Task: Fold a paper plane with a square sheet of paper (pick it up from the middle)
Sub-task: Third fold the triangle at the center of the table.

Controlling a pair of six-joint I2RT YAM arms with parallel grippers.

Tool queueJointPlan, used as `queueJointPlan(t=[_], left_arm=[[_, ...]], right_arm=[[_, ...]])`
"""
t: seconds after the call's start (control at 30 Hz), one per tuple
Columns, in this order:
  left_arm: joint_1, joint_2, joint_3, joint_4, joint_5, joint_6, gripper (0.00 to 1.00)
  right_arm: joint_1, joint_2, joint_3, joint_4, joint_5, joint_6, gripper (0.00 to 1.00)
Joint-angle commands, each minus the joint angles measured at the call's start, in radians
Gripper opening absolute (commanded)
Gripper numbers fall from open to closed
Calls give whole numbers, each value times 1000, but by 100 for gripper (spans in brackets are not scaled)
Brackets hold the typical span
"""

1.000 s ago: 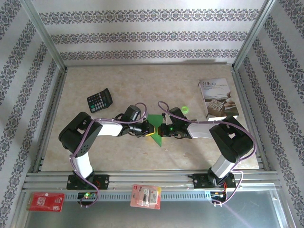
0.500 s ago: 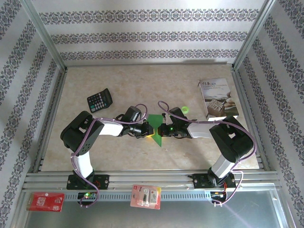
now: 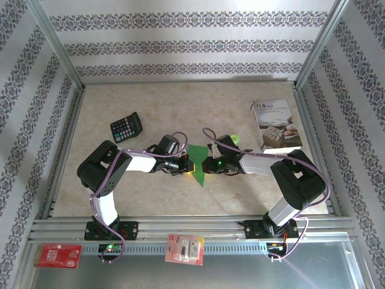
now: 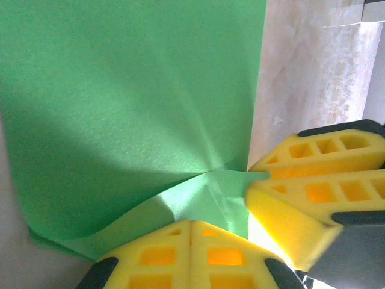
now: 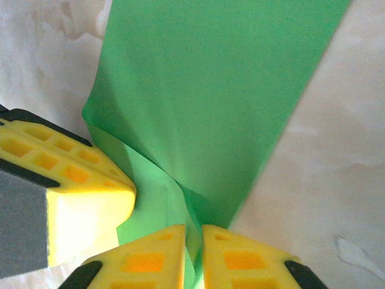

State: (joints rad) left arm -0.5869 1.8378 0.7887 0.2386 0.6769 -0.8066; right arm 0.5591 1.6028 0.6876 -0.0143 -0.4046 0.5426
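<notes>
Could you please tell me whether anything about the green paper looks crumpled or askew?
Yes. The paper puckers where the right gripper pinched it, with creases fanning from that spot, and one loose corner curls instead of lying flat.

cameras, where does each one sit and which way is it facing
top external: above and behind, looking down; left arm, right arm, paper between them.
left wrist: on the left arm, looks past left gripper at paper.
right wrist: on the right arm, looks past right gripper at paper.
shared: paper in all; each wrist view catches the other gripper.
</notes>
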Motion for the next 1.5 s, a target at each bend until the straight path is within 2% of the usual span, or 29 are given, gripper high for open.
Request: queueJointPlan(t=[0.0,0.17,0.3,0.57,0.87,1.2,1.47], left_arm=[[8,60,-42,-137,-72,39,0],[9,64,-43,-139,-83,34,0],[9,61,-52,-125,-95,15,0],[8,67,-55,-107,-97,0,0],[9,64,-50,-120,-94,11,0],[10,71,-51,-136,-98,30,0],[12,70,-52,-139,-98,35,0]], right_arm=[[-14,-63,23,-85,15,-30,19],[7,-134,-21,-53,-33,18,21],[91,-157,-69,16,-46,79,19],[200,-108,-98,117,-37,129,13],[166,-14,-84,88,-11,103,8],[156,-53,-203,113,-25,140,5],[121,-74,-273,252,-146,212,4]])
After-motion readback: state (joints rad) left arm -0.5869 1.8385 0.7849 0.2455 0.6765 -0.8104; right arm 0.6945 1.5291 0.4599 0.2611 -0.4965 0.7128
